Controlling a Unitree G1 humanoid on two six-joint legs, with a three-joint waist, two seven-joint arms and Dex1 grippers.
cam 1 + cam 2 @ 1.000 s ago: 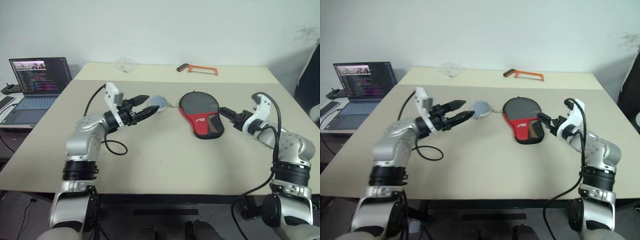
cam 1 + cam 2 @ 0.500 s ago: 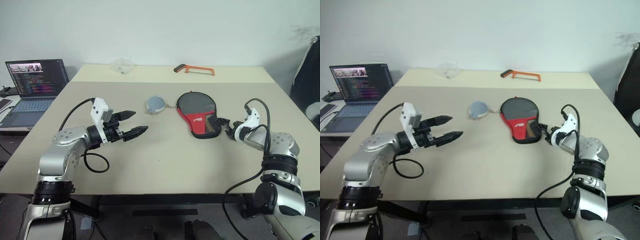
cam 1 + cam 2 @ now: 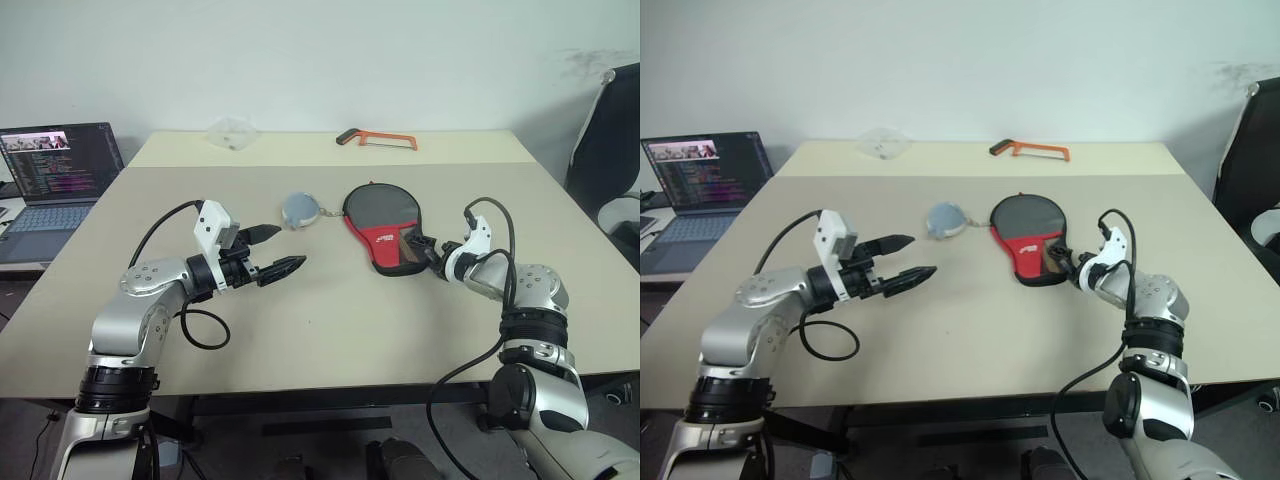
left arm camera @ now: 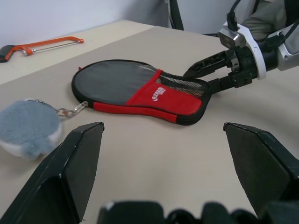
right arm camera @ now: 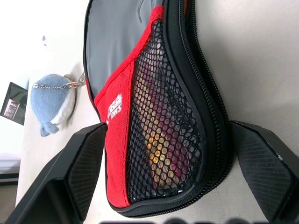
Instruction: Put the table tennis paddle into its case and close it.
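A: What sort of place is this?

B: An office or a lab room, by the look of it. A plain beige tabletop (image 3: 330, 330) stands against a bare white wall (image 3: 330, 60).

A: Anything else that points that way?

B: An open laptop (image 3: 55, 175) sits on a lower desk to the left, its screen full of coloured lines of text like code. A black office chair (image 3: 605, 135) stands at the right edge.

A: And tools?

B: An orange-framed hacksaw (image 3: 376, 138) lies at the far side, so it is a mixed work and test space.
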